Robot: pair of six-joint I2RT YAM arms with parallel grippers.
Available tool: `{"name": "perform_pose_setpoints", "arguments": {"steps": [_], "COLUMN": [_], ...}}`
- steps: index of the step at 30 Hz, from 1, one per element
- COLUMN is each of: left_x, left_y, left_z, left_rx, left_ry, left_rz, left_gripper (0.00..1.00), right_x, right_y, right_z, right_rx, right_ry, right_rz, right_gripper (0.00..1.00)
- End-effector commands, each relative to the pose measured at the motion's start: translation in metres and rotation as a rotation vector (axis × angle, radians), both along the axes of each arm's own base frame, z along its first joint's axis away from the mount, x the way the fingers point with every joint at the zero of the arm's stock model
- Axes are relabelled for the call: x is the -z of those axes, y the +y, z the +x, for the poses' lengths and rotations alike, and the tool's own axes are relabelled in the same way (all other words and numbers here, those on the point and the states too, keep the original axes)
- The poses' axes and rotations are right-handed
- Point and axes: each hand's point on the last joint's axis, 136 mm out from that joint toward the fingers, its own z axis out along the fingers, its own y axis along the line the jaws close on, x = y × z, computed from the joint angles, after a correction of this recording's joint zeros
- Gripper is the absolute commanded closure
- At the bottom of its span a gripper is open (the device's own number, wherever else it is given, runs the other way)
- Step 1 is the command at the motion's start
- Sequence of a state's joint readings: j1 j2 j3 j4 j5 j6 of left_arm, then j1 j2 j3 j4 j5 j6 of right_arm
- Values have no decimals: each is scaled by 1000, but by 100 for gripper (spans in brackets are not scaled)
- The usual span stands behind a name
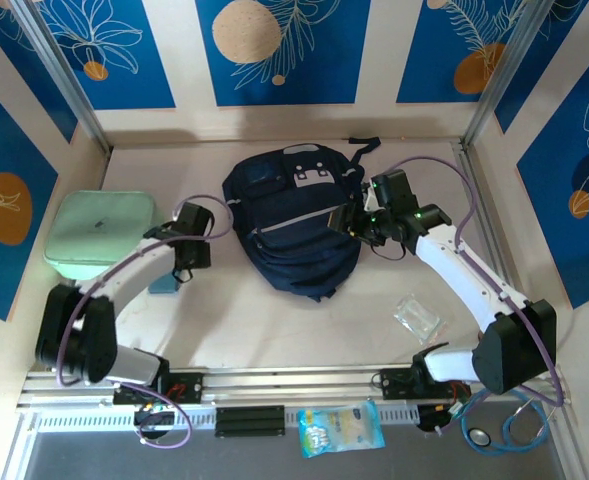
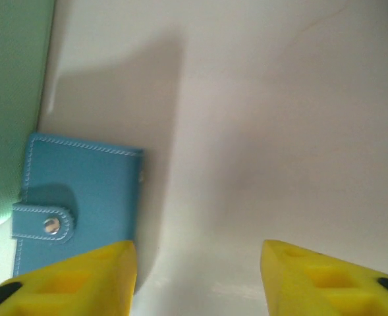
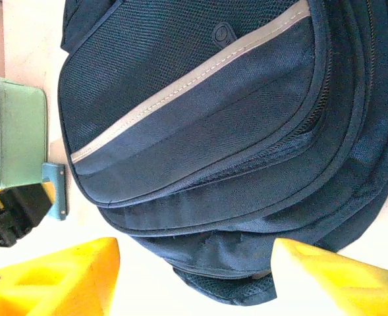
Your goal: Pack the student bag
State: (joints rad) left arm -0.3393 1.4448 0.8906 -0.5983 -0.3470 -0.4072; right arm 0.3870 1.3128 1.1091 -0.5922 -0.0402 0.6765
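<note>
Bag [image 1: 294, 225] flat on the counter [image 1: 274, 330], nothing gripped.
It lies at the counter's centre, toward the far side. The right tool [image 3: 197, 276] hangs at the bag's right edge, jaws apart and empty. The left tool [image 2: 197, 280], left of the bag, is likewise parted and empty over the counter, one finger by a blue wallet [image 2: 75, 210] that lies against a green case [image 1: 99, 240].
</note>
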Motion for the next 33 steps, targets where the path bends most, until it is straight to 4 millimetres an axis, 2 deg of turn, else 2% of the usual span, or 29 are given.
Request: {"name": "perform_pose_setpoints", "arguments": {"steps": [1,6,14,19,20,23,27,30,33], "left_x": [2,13,39,44,45,44,35,21,-3], "left_y": [30,51,51,57,57,58,50,30,0], "left_z": [-6,-18,-37,-38,-38,-37,-31,-25,-17], "left_rx": [-49,-113,-56,-24,-24,-30,-22,12,106], "left_ry": [68,149,327,388,392,385,345,290,221], "left_rz": [174,218,223,280,283,290,235,140,53], "left_gripper": [55,60,63,62,64,76,94,99,100], "right_x": [-10,-7,-5,-4,-3,-3,-2,-1,-4], "right_y": [3,4,6,9,10,10,9,10,17], "right_z": [2,1,3,7,7,7,8,8,8], "right_rx": [0,4,12,5,2,4,12,11,-6], "right_ry": [-28,-23,-19,-14,-9,-9,-8,-2,0], "right_rz": [-4,6,17,20,18,16,14,30,63], "right_gripper": [37,37,38,38,38,38,38,38,38]}}
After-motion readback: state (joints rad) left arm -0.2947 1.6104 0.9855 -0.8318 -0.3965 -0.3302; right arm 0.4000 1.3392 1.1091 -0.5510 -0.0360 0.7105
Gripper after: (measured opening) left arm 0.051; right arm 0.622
